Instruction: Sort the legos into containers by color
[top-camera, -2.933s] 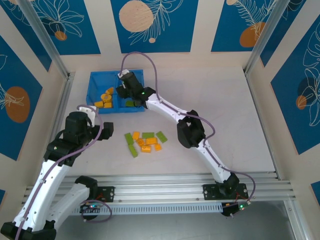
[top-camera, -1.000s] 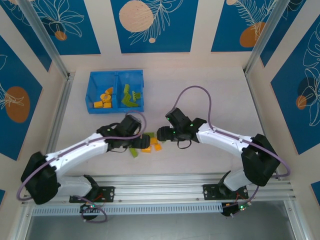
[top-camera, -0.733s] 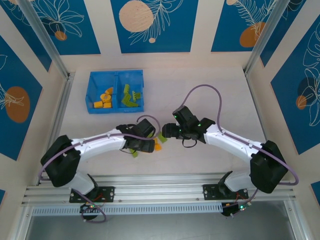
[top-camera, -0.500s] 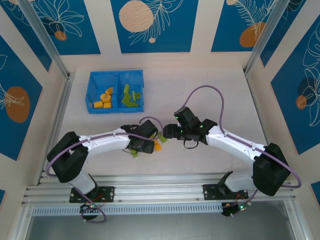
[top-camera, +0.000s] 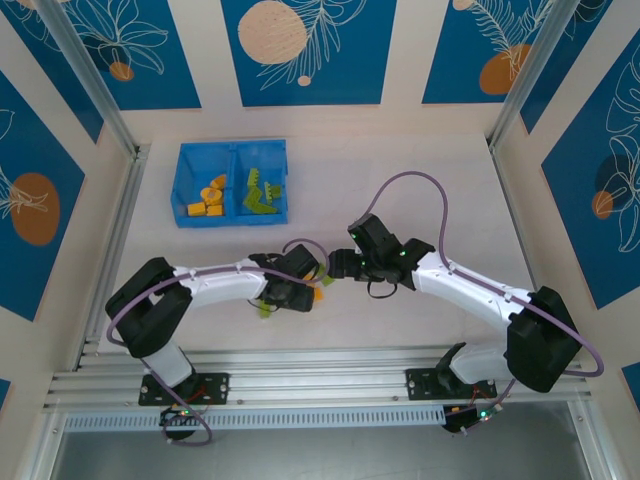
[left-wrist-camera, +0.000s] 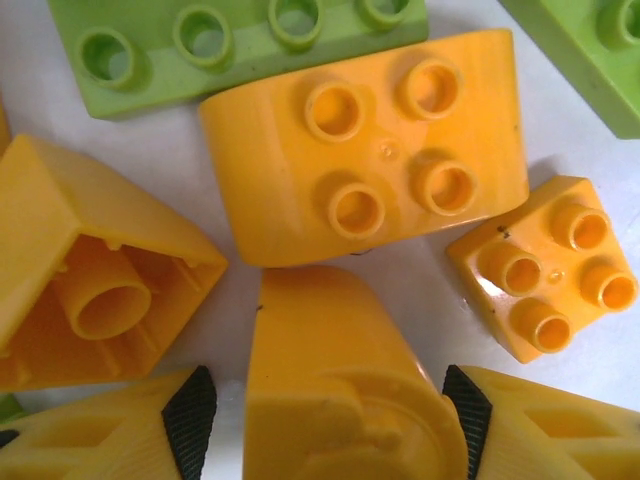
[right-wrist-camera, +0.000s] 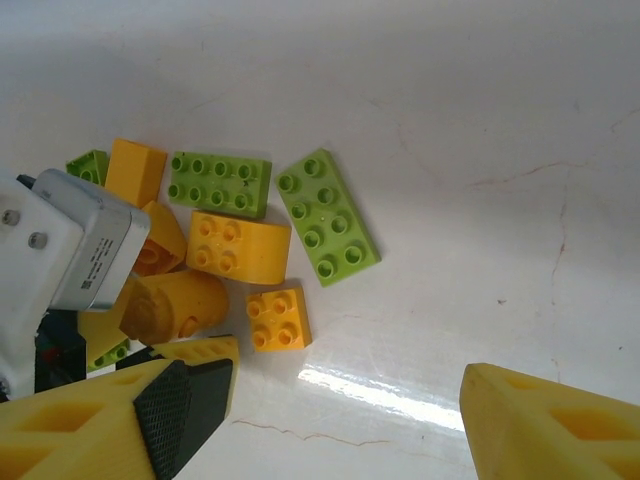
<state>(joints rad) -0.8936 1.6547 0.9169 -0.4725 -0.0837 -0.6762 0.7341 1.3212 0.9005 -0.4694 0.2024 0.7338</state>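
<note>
Legos (right-wrist-camera: 238, 250) sit in a loose cluster on the white table (right-wrist-camera: 420, 110), and the left gripper (left-wrist-camera: 328, 400) is down among them. Its two fingers stand on either side of a rounded orange brick (left-wrist-camera: 330, 330) at the bottom of the left wrist view. The pad at the frame's right is against the brick and a thin strip of table shows beside the other pad, so I cannot tell whether the brick is truly clamped. Just above it lies a curved orange brick (left-wrist-camera: 365, 150) with four studs. A small square orange brick (left-wrist-camera: 545, 270) lies close by at the right, and a tipped orange brick (left-wrist-camera: 95, 290) at the left shows its hollow underside. A long green brick (left-wrist-camera: 240, 40) runs along the top edge, just beside the curved one. The right gripper (right-wrist-camera: 335, 395) hangs beside the cluster, fingers spread wide, with bare table between them. In the top view the blue bin (top-camera: 232, 147) stands well apart in the upper left. It has orange pieces (top-camera: 207, 197) in its left-hand compartment and green pieces (top-camera: 262, 195) in its right-hand one.
</note>
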